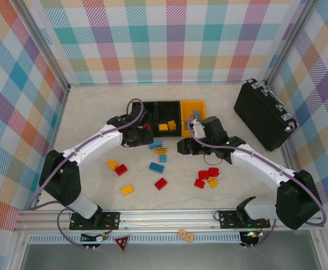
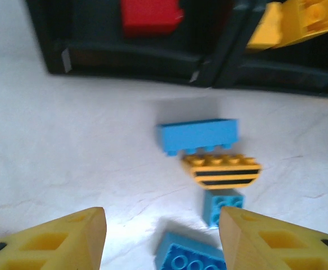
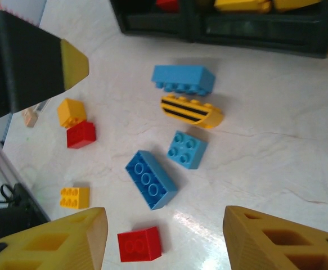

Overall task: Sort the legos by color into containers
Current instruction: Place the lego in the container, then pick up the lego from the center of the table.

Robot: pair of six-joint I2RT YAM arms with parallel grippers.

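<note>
With both grippers hanging low over the pale tabletop (image 1: 90,118), the sort looks part-way through. One red studded brick (image 2: 151,14) sits in the left black plastic bin (image 2: 130,53). A couple of yellow-orange bricks (image 1: 167,126) lie in the middle black bin (image 1: 166,103), and the yellow-orange bin (image 1: 200,104) closes the row on the right. Loose pieces lie scattered between the arms.

Left gripper (image 2: 162,219): yellow-orange fingers (image 2: 68,242) spread apart, nothing between them. Right gripper (image 3: 164,216): same story, jaws parted and empty, with a small red cube brick (image 3: 139,244) near the gap.

A long blue brick (image 2: 197,136) sits just in front of the bins. It lies tipped on its side with its studs facing back toward the arms. Its long axis runs across the view, parallel to the bin fronts. Just beside it is a yellow curved piece with black stripes (image 2: 223,170), lined up the same way. Nearer the arms, a small square blue brick (image 3: 187,149) sits studs-up, and a longer blue brick (image 3: 151,179) lies hollow side up on a diagonal.

These pieces should be light, rigid and tough, though the smooth walls are probably slippery. The best hold looks like a pinch across the short width, flat wall to flat wall, at mid-length. Studs and the curved back are best avoided.
</note>
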